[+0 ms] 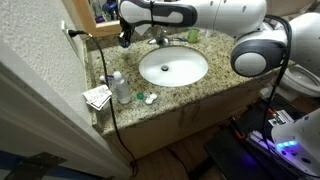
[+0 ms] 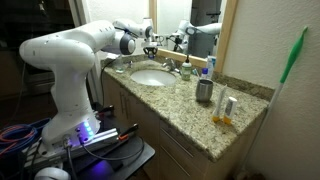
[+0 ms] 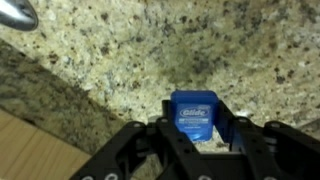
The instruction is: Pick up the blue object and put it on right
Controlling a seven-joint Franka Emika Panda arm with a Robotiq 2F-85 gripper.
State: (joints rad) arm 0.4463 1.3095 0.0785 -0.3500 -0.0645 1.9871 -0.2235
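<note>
Blue object (image 3: 195, 112) was held above the granite bench (image 3: 110, 60), near the back edge and toward a corner, beyond the sink (image 1: 172, 67). My gripper (image 3: 198, 128) straddled it with the jaws set narrow, one finger close on each flank, pinching it.
</note>
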